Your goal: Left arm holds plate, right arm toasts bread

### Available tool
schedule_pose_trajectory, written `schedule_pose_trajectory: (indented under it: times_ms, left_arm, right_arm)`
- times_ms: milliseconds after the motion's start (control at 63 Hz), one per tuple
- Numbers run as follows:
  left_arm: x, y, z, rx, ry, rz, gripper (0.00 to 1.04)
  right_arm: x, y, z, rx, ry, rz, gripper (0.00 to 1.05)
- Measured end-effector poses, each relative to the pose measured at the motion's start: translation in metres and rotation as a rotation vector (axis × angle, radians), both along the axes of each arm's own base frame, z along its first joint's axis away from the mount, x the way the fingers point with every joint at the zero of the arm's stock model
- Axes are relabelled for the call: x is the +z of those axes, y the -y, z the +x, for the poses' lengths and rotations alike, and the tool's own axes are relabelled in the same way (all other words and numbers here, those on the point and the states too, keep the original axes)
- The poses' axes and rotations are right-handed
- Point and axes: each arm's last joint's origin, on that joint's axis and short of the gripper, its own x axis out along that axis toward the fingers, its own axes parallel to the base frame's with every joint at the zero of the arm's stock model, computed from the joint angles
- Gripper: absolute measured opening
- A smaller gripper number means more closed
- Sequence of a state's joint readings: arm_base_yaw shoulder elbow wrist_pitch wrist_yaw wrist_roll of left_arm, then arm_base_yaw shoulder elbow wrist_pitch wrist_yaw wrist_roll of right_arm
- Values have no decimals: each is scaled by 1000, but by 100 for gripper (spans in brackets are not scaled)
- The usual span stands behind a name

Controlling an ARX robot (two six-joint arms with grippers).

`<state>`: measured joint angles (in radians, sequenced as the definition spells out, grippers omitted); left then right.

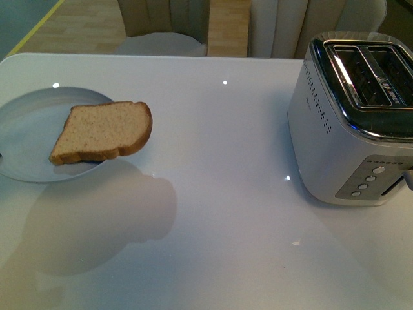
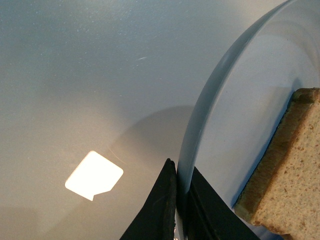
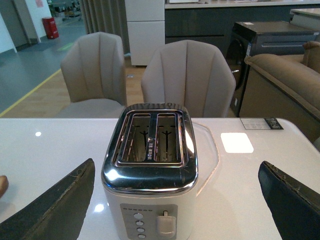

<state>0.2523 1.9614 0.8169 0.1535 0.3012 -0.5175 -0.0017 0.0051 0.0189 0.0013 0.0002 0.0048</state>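
1. Two grippers share this step. My left gripper (image 2: 181, 176) is closed tight on the rim of the plate (image 2: 200, 115), with a dark finger (image 2: 160, 210) on each face of the rim.
2. Just beyond that pinch the bread (image 2: 295, 170) lies flat on the plate. Its crust corner is close beside my fingers, and I cannot tell whether it touches them. In the front view, the slice's rounded end hangs past the rim on the side away from my left gripper.
3. A broad shadow (image 1: 97, 219) on the table (image 1: 219, 161) suggests I hold the plate clear of it. I judge the plate should be level or tipped slightly toward my left gripper, so the slice cannot slide off the overhanging side.
4. My right gripper (image 3: 176, 164) is spread wide and carries nothing. The toaster (image 3: 150, 175) stands straight ahead of it, with both slots (image 3: 150, 137) empty and the lever (image 3: 165, 222) up.
5. The right gripper needs to cross to the plate, well apart from it. Taking the overhanging end looks best, since a finger can pass beneath it. I would close gently, because soft bread may crush or tear.
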Motion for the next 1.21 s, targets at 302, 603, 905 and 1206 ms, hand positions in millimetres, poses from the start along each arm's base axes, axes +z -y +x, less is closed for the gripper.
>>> schedule_pose_trajectory:
  times_ms: [302, 603, 905, 1206]
  left_arm:
    - [69, 20, -18, 2, 95, -30, 3]
    - [121, 73, -29, -50, 140, -35, 3]
    - [160, 133, -47, -141, 196, -96, 3]
    - [168, 167, -70, -179, 180, -145, 3]
  right_arm:
    - [0, 0, 0, 0, 0, 0, 96]
    - [0, 0, 0, 0, 0, 0, 96]
    - [0, 0, 0, 0, 0, 0, 96]
    - [0, 0, 0, 0, 0, 0, 96]
